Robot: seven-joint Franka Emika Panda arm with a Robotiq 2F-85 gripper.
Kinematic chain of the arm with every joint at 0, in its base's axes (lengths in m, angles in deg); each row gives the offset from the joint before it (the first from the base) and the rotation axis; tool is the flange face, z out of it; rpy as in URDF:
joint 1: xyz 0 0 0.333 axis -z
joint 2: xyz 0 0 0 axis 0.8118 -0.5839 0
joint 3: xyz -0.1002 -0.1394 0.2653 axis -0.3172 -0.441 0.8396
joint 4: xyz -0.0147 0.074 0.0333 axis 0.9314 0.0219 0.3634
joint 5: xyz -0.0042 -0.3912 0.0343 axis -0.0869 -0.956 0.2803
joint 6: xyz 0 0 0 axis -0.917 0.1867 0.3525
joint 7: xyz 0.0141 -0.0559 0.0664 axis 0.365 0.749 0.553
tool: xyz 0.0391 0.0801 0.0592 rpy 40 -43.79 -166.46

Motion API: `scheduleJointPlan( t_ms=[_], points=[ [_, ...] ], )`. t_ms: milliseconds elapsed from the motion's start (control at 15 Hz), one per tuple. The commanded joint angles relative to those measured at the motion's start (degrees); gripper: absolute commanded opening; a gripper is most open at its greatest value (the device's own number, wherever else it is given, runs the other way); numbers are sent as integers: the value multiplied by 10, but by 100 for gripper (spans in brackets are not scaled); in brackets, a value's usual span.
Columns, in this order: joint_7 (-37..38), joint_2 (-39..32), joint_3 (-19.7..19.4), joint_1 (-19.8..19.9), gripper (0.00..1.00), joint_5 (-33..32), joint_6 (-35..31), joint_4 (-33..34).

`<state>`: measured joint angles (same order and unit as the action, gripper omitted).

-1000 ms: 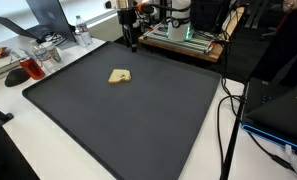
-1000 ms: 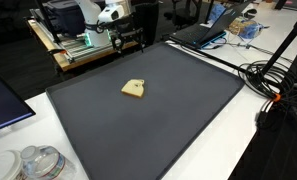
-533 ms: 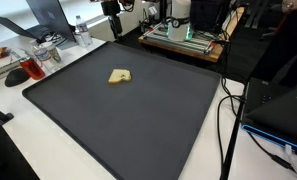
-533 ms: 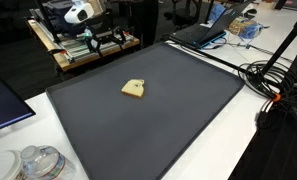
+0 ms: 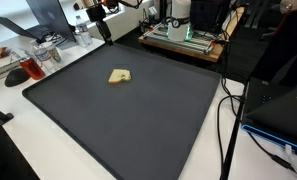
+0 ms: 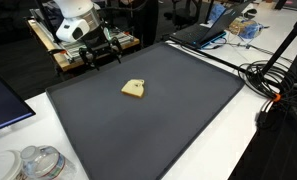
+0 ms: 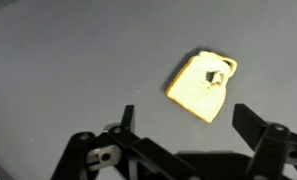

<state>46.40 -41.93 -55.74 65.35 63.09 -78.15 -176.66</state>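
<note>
A tan slice of bread (image 5: pixel 119 76) (image 6: pixel 134 89) lies flat on the large dark mat (image 5: pixel 128 120) (image 6: pixel 148 125), toward its far side in both exterior views. My gripper (image 5: pixel 101 33) (image 6: pixel 100 56) hangs above the mat's far edge, well apart from the slice. In the wrist view the slice (image 7: pixel 202 85) lies ahead of the gripper (image 7: pixel 188 124), whose jaws stand wide open with nothing between them.
In an exterior view a red cup (image 5: pixel 34 69), bottles (image 5: pixel 82 35) and clutter sit beyond the mat's corner. A wooden bench with equipment (image 5: pixel 183 38) stands behind. Cables (image 6: pixel 268 80) and a laptop (image 6: pixel 203 30) lie beside the mat; plastic containers (image 6: pixel 38 162) sit near the front.
The gripper has swung sideways along the mat's far edge, away from the bench, staying open. The slice has not moved.
</note>
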Motion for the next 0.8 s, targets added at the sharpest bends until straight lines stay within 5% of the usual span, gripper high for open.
scheduleJointPlan(
  t_ms=[0,733],
  points=[
    [-55,-78,23,27,100,-2,73,103],
    [-70,-216,75,24,100,-78,206,339]
  ],
)
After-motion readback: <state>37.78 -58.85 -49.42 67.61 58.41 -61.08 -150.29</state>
